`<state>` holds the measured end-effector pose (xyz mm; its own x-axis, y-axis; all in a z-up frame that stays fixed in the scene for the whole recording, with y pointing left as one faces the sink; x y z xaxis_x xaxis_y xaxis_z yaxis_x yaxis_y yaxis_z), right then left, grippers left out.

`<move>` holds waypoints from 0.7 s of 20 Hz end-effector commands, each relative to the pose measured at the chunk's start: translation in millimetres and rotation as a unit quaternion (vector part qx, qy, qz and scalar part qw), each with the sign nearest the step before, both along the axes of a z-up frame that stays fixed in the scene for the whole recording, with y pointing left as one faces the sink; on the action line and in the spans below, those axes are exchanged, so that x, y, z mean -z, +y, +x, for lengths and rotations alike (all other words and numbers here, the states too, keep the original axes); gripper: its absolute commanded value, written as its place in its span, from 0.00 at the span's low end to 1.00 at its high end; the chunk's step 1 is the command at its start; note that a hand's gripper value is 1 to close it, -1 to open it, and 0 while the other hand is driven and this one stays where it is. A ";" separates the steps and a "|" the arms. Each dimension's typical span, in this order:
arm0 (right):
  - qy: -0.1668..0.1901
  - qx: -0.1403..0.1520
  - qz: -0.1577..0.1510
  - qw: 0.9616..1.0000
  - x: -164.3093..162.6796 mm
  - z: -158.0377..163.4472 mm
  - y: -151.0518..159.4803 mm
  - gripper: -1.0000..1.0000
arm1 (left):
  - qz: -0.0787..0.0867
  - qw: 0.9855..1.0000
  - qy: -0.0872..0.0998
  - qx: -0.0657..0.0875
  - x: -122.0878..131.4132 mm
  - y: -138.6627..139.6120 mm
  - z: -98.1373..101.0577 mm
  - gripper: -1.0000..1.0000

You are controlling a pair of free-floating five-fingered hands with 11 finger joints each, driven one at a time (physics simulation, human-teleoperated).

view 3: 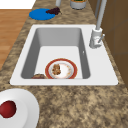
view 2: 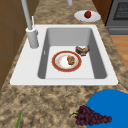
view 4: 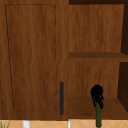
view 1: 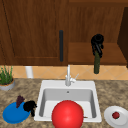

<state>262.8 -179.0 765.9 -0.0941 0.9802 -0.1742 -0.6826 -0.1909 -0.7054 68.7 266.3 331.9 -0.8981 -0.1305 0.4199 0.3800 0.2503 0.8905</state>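
Observation:
My right hand hangs high at the right, in front of the open cabinet shelf. It is shut on the top of a long dark green object that points straight down. The upper view has the same hand and green object. My left hand hovers low at the left with relaxed fingers, at the right edge of a blue plate that carries dark grapes. It holds nothing. The grapes lie half on the blue plate.
In the sink lie a red-rimmed plate with brown food and a brown lump. A big red round thing covers the sink's front. A white plate holds a red fruit. Faucet and potted plant stand behind.

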 end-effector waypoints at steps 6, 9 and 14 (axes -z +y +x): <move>-0.009 0.000 -0.052 0.999 52.0 -71.4 -3.5 1.00 | 0.000 1.000 0.000 0.000 0.0 0.0 0.0 0.50; -0.008 -0.002 -0.046 0.999 78.3 -94.2 -7.8 1.00 | 0.000 1.000 0.000 0.000 0.0 0.0 0.0 0.50; -0.013 -0.012 -0.016 1.000 120.4 -106.5 -24.3 1.00 | 0.000 1.000 0.000 0.000 0.0 0.0 0.0 0.50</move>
<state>160.4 -194.6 667.6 -0.0935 0.9708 -0.2207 -0.6835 -0.2238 -0.6948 68.7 266.3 331.9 -0.8981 -0.1305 0.4199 0.3800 0.2503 0.8905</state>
